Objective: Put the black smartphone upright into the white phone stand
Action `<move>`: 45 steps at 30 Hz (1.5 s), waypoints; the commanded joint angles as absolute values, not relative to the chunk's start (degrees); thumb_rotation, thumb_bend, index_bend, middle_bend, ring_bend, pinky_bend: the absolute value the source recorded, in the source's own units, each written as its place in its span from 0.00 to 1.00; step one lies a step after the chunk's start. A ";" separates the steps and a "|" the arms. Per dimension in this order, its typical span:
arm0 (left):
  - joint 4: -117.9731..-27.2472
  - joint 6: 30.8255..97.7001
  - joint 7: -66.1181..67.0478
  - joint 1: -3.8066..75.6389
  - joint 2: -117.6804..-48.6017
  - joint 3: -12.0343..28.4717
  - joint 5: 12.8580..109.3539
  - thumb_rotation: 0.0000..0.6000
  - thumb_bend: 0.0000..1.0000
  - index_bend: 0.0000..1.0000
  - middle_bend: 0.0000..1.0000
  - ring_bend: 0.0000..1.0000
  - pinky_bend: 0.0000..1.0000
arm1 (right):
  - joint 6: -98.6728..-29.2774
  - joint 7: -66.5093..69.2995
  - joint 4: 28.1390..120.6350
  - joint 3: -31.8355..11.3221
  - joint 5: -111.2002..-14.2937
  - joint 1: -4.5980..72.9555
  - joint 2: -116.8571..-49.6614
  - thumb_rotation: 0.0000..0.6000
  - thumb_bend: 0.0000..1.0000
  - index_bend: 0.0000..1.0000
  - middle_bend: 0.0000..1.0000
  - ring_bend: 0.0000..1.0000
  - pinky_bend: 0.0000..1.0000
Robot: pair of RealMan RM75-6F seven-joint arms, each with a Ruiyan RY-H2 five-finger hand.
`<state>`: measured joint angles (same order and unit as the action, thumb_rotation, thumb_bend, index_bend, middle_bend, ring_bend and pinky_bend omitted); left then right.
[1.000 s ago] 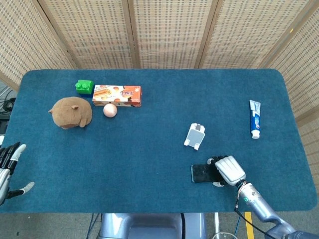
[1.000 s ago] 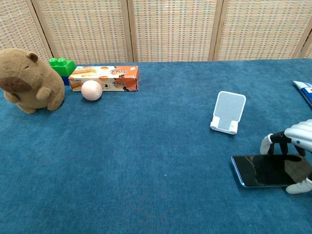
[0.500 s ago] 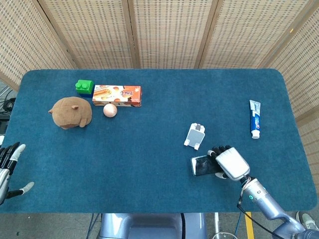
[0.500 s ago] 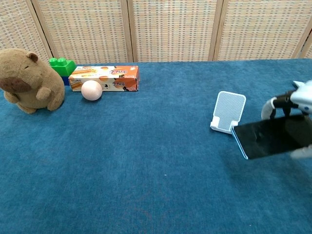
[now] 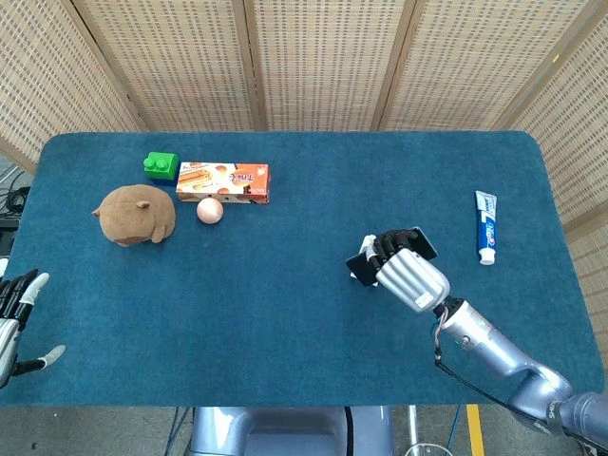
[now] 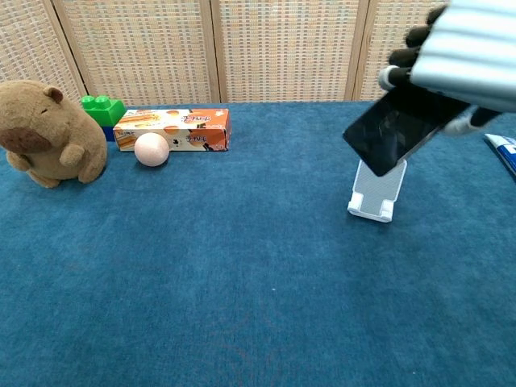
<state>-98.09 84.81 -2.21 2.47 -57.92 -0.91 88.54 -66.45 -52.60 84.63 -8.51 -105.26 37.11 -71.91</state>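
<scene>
- Your right hand [image 6: 472, 56] grips the black smartphone [image 6: 393, 126], lifted off the table [image 5: 285, 285] and tilted, its lower corner hanging just above the white phone stand [image 6: 375, 193].
- In the head view, hand and phone cover most of the stand.
- Judging by that, pick-up and carry are done; what is left is turning the phone upright, seating its lower edge in the stand's lip, and letting go.
- Your left hand [image 5: 17, 318] sits far from the stand, off the table's left edge, fingers apart and holding nothing.
</scene>
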 commanded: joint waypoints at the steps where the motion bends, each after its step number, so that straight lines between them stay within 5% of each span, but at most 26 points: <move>1: -98.09 84.41 -2.40 2.67 -57.83 -0.76 88.12 1.00 0.00 0.00 0.00 0.00 0.00 | -63.74 -58.57 80.78 -8.64 -110.58 41.03 -72.63 1.00 0.52 0.43 0.52 0.47 0.52; 10: -98.28 81.97 -2.06 3.77 -57.81 -0.20 86.02 1.00 0.00 0.00 0.00 0.00 0.00 | -57.45 -66.54 76.62 -5.81 -112.98 42.71 -75.25 1.00 0.52 0.43 0.52 0.47 0.52; 45: -98.57 80.71 -1.83 4.45 -57.68 -0.26 85.18 1.00 0.00 0.00 0.00 0.00 0.00 | -54.19 -80.22 71.87 -4.67 -110.50 41.24 -82.32 1.00 0.51 0.43 0.47 0.40 0.50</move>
